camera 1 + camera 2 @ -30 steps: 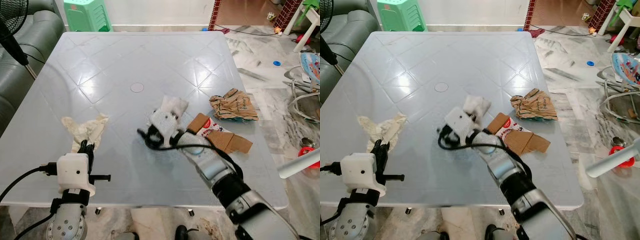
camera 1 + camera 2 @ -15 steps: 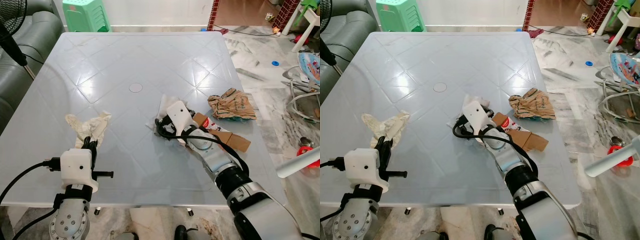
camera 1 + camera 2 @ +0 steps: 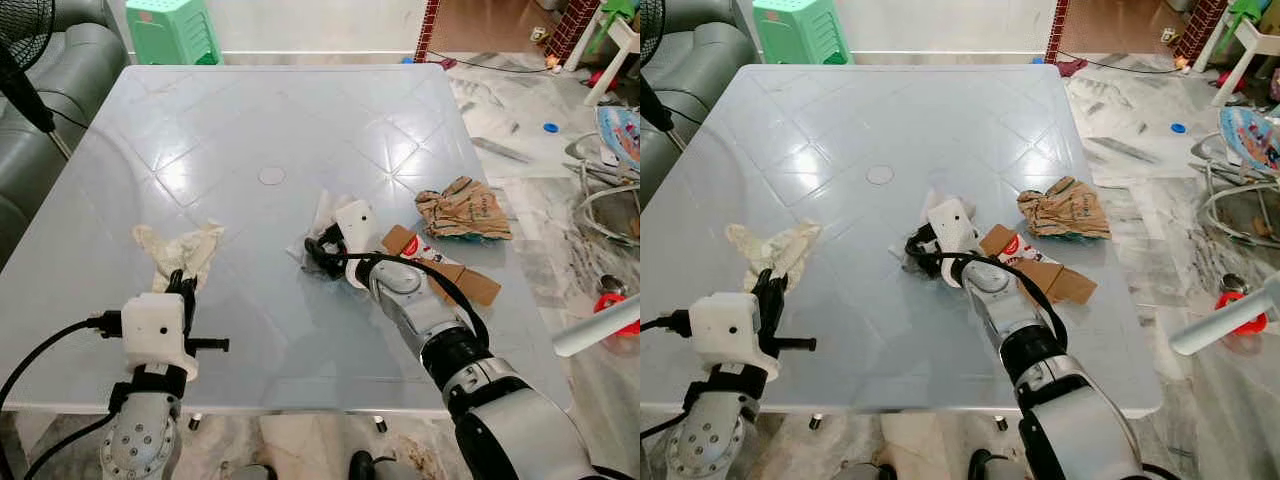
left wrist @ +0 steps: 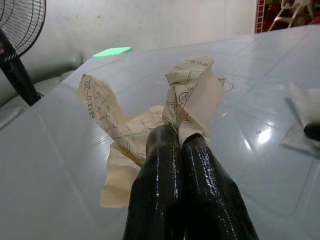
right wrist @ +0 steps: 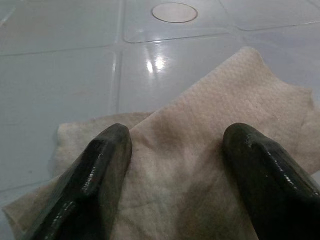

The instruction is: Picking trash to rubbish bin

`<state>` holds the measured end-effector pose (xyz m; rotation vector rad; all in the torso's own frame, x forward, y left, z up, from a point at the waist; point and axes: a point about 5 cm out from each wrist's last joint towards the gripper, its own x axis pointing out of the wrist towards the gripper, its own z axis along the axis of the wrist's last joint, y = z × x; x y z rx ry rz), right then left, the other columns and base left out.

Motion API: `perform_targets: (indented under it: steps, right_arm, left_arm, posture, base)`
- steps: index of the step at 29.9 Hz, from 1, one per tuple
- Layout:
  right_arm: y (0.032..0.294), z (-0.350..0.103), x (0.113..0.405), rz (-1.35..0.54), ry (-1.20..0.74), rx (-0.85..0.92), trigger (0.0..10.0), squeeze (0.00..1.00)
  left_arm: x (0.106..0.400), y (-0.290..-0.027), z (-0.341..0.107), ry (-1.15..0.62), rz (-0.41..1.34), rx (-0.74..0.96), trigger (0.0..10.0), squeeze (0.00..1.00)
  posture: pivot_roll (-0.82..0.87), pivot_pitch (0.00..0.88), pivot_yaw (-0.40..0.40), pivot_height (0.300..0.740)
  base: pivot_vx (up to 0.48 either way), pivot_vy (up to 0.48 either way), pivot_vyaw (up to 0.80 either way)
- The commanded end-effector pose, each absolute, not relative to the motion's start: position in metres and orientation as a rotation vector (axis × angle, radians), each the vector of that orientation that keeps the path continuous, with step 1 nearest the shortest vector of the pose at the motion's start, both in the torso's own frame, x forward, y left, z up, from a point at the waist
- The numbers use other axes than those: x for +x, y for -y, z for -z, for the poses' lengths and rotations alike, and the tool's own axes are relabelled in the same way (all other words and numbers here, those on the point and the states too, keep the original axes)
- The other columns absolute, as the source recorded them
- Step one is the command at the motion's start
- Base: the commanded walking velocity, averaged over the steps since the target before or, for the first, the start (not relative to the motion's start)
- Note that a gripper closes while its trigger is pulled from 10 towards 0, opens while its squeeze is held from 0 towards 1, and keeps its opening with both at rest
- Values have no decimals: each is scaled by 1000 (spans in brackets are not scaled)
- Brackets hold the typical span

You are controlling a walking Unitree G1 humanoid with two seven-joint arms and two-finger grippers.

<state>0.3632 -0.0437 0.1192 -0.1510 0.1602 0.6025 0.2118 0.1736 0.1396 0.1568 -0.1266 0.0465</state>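
Note:
A crumpled cream paper (image 3: pixel 180 243) hangs from my left gripper above the table's left side. My left gripper (image 3: pixel 180 288) is shut, and its tips (image 4: pixel 177 136) hold the near edge of that paper (image 4: pixel 192 85). Near the table's middle lies a white tissue (image 3: pixel 325 210). My right gripper (image 3: pixel 318 257) is down on it, open. Its two fingers (image 5: pixel 97 175) rest on top of the tissue (image 5: pixel 200 150). A crumpled brown paper bag (image 3: pixel 465 208) and a cardboard piece with a red-and-white wrapper (image 3: pixel 440 272) lie right of the tissue.
The pale grey table (image 3: pixel 250 120) has a round cap at its centre (image 3: pixel 271 175). A grey sofa (image 3: pixel 60 80) and a black fan (image 3: pixel 25 50) stand to the left. A green stool (image 3: pixel 175 30) is beyond the far edge. Toys and clutter cover the floor on the right (image 3: pixel 610 150).
My right gripper has swung from the tissue's near-left side onto the tissue, and its fingers now rest on it. The left gripper has kept hold of the cream paper's edge.

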Motion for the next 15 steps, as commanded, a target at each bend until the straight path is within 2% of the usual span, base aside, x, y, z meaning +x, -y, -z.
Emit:
perform_targets:
  steps: [1,15]
  right_arm:
    - [43,-115,361,-612,-181,-135,0,0]
    - [41,-112,357,-643,-178,-100,0,0]
  left_arm:
    - [211,-172,-137,108,-38,157,0,0]
    - [217,-169,-139,118,-27,138,0,0]
  posture:
    - [37,149,-41,740]
    - [36,148,-41,740]
  base:
    - [0,0,0]
    - [0,0,0]
